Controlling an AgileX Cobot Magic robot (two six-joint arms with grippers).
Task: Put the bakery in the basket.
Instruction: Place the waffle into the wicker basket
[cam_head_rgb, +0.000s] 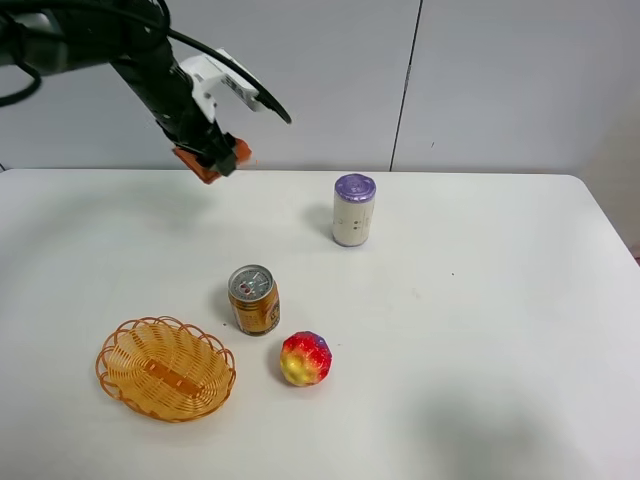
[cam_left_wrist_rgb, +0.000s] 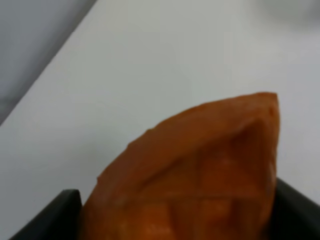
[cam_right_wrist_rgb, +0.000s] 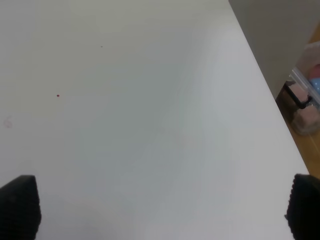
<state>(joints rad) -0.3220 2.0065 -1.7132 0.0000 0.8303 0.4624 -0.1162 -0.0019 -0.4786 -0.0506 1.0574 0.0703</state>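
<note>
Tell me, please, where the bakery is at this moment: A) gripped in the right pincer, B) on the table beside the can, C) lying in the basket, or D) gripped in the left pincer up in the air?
D: the left pincer is shut on the bakery, raised off the table, well away from the basket.

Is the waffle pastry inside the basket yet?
No, the waffle pastry is up in the air, clamped in the left gripper, far from the basket on the table.

Pastry (cam_head_rgb: 200, 170): orange-brown wedge, tilted, held aloft in left gripper (cam_head_rgb: 218, 160). Basket (cam_head_rgb: 166, 370): oval orange wicker, scalloped rim, upright, well apart from pastry.
</note>
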